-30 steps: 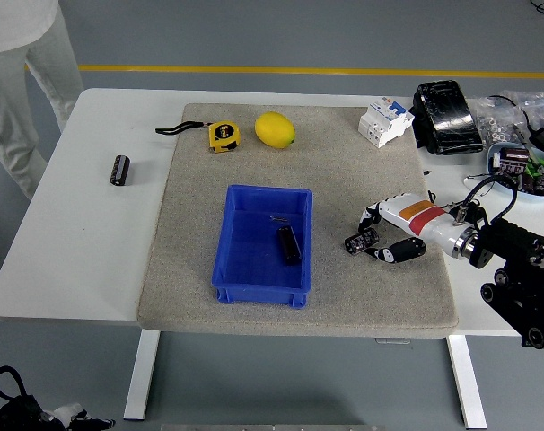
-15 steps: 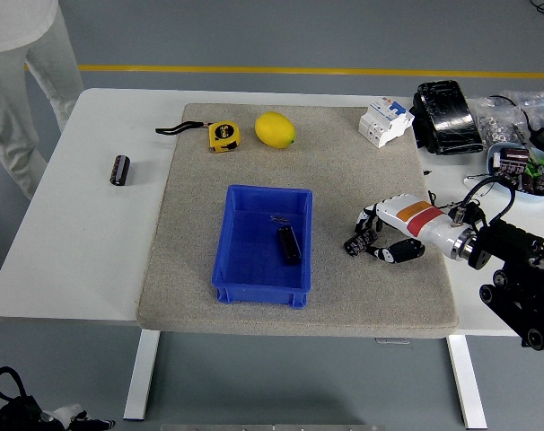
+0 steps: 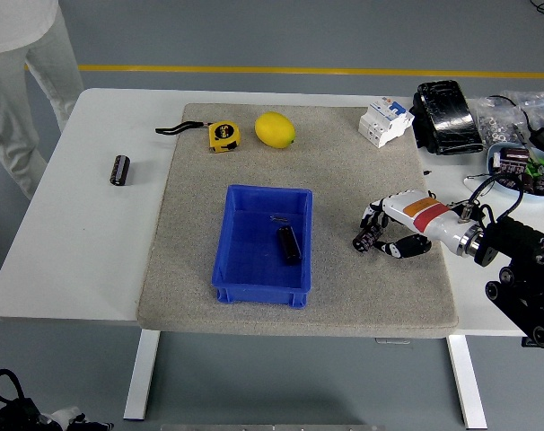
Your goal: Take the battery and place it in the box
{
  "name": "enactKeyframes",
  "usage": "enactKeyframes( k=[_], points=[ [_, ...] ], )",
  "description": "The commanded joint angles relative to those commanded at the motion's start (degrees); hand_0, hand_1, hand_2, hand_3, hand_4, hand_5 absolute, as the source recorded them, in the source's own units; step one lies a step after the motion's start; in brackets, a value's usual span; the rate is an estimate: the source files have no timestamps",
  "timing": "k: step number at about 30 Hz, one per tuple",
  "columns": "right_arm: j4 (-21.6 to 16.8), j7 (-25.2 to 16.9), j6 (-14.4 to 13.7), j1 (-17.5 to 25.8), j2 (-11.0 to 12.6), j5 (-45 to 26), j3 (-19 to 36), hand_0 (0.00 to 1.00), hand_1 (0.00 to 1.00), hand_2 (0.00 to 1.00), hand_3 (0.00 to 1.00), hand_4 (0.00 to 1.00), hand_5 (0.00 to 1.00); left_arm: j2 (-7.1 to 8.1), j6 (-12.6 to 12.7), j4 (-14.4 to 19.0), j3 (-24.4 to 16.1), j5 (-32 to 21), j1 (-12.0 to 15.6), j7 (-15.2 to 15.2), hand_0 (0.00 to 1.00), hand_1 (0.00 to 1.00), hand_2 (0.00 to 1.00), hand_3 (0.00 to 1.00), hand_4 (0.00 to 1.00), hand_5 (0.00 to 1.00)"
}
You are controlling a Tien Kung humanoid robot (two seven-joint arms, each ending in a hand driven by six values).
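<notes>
A battery [image 3: 365,239] was held pinched in the curled fingers of the right hand [image 3: 386,235] just above the mat [image 3: 344,171], to be carried to the blue box [image 3: 263,244] nearby.

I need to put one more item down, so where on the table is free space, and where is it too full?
Free: the grey mat left of the blue box, the strip between the box and the lemon, and the white table around the lone battery. Crowded: the far right corner, with the circuit breaker, black pack and parts tray.
</notes>
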State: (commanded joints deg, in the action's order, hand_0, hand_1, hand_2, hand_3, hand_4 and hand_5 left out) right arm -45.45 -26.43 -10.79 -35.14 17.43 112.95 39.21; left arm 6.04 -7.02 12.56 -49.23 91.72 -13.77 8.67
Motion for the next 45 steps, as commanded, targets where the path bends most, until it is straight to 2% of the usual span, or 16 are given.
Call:
enactKeyframes(
  k=[15, 26, 33, 39, 45],
  points=[
    [-2.6, 0.2, 1.0, -0.1, 0.7, -2.6, 1.2, 0.443, 0.45, 0.481, 0.496, 0.624, 0.031, 0.27, -0.3, 0.0, -0.8, 0.9, 0.6, 0.2, 0.627, 0.562, 0.595, 0.714, 0.729, 0.699],
    [-8.8, 0.8, 1.9, -3.7, 1.2, -4.4, 2.3, 0.444, 0.451, 0.482, 0.497, 0.628, 0.029, 0.59, -0.1, 0.0, -0.3, 0.3, 0.3, 0.1, 0.624, 0.556, 0.59, 0.714, 0.729, 0.698],
    [-13.3, 1.2, 2.2, -7.2, 0.2, -4.5, -0.9, 0.445, 0.451, 0.483, 0.502, 0.639, 0.036, 0.71, 0.0, 0.0, -0.3, 0.1, 0.3, 0.1, 0.624, 0.551, 0.586, 0.713, 0.729, 0.698],
    [-14.3, 1.6, 2.5, -10.4, -2.5, -3.5, -5.1, 0.444, 0.452, 0.489, 0.513, 0.64, 0.041, 0.8, -0.1, 0.1, -0.2, 0.2, 0.2, 0.2, 0.622, 0.55, 0.585, 0.713, 0.729, 0.698],
    [-16.2, 1.4, 3.5, -12.3, -3.8, -1.1, -7.9, 0.464, 0.474, 0.521, 0.52, 0.659, 0.053, 0.94, 0.0, 0.2, -0.2, 0.1, 0.0, 0.2, 0.619, 0.547, 0.577, 0.713, 0.728, 0.698]
  ],
)
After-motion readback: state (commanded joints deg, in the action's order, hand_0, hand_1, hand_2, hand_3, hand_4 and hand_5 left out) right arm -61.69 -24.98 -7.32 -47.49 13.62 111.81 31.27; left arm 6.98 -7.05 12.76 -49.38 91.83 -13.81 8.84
